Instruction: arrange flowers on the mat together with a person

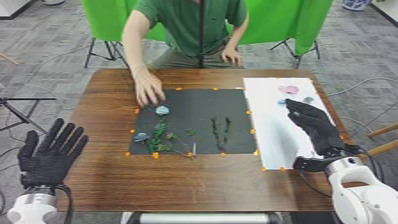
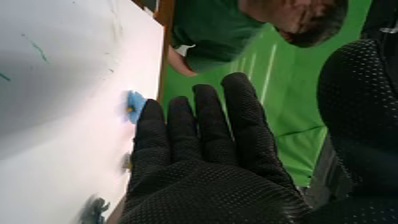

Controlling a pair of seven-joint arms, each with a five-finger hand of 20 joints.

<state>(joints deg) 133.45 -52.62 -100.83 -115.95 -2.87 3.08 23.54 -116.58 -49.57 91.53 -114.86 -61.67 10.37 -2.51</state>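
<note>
In the head view my right hand (image 1: 311,122) is over the white mat (image 1: 275,135), fingers straight, close to a small blue flower (image 1: 282,101); a pink flower (image 1: 289,89) and a greyish one (image 1: 308,100) lie nearby. My left hand (image 1: 46,159) is at the table's left edge, fingers spread. On the dark mat (image 1: 191,102) are green stems (image 1: 160,131), a pale blue flower (image 1: 162,110) under the person's fingertips, and another blue flower (image 1: 140,136). From the right wrist, my right hand (image 2: 213,185) has straight fingers beside the blue flower (image 2: 135,107).
The person sits across the brown table (image 1: 213,185), one arm stretched over the dark mat's far left corner and the other at the table's far edge. Orange tape pieces (image 1: 155,155) line the mats.
</note>
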